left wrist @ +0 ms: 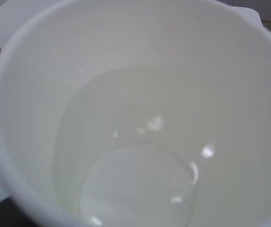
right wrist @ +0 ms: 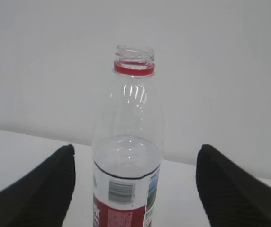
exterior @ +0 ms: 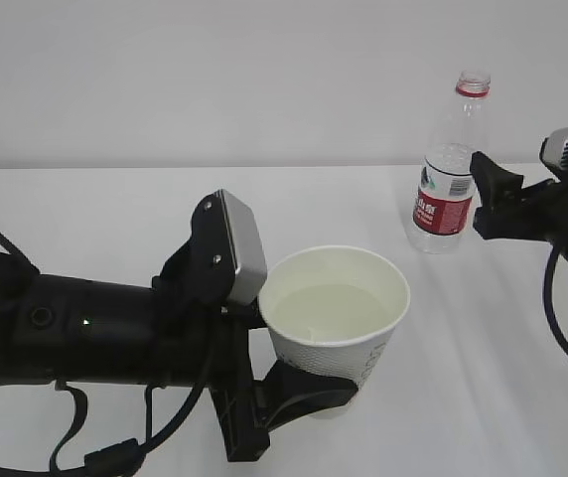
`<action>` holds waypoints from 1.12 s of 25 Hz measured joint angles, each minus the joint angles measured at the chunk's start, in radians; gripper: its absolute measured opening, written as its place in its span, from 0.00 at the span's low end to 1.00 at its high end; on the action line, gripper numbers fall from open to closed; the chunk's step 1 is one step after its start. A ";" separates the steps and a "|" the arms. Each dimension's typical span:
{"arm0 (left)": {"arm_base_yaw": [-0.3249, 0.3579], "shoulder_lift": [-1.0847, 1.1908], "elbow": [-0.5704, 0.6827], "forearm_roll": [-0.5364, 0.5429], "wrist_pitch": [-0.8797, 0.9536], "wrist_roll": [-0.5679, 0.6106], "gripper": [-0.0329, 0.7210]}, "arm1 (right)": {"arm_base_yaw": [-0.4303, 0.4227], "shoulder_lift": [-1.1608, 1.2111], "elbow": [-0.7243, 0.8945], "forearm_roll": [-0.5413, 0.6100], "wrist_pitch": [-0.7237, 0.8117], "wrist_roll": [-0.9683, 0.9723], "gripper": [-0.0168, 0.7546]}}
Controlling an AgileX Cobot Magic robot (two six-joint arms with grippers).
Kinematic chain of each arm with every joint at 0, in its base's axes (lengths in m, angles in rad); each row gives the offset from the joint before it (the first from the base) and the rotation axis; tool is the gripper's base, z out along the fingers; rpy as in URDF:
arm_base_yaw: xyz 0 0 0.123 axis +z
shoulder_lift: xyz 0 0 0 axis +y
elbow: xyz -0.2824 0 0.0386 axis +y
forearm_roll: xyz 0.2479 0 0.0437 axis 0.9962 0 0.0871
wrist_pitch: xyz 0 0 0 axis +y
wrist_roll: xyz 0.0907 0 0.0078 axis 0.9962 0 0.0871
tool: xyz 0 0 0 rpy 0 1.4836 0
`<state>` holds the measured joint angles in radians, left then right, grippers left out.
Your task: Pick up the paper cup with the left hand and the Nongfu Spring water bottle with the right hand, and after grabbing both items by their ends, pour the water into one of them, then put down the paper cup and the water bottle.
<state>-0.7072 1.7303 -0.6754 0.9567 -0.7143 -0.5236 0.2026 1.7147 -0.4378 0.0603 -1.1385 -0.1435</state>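
Observation:
The white paper cup sits in my left gripper, which is shut round its lower part; one black finger curves across the base. The water fills the cup partway. In the left wrist view the cup's cream inside fills the frame, with water at the bottom and my fingers hidden. The Nongfu Spring water bottle stands upright and capless at the back right. My right gripper is open beside it. The bottle stands beyond the fingertips, in line with the gap between them.
The white table runs back to a plain white wall. My left arm and its cables stretch across the front left. A grey plate on that wrist stands just left of the cup's rim.

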 joint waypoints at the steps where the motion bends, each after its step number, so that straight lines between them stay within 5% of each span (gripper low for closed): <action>1: 0.000 0.000 0.000 0.000 0.000 0.000 0.76 | 0.000 -0.017 0.017 -0.004 0.000 0.000 0.79; 18: 0.000 0.000 0.000 -0.115 0.000 0.007 0.76 | 0.000 -0.155 0.174 -0.047 0.000 0.048 0.79; 28: 0.000 0.000 0.000 -0.389 0.000 0.250 0.76 | 0.000 -0.156 0.174 -0.049 0.000 0.054 0.79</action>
<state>-0.7072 1.7303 -0.6754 0.5678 -0.7143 -0.2737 0.2026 1.5587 -0.2643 0.0112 -1.1385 -0.0895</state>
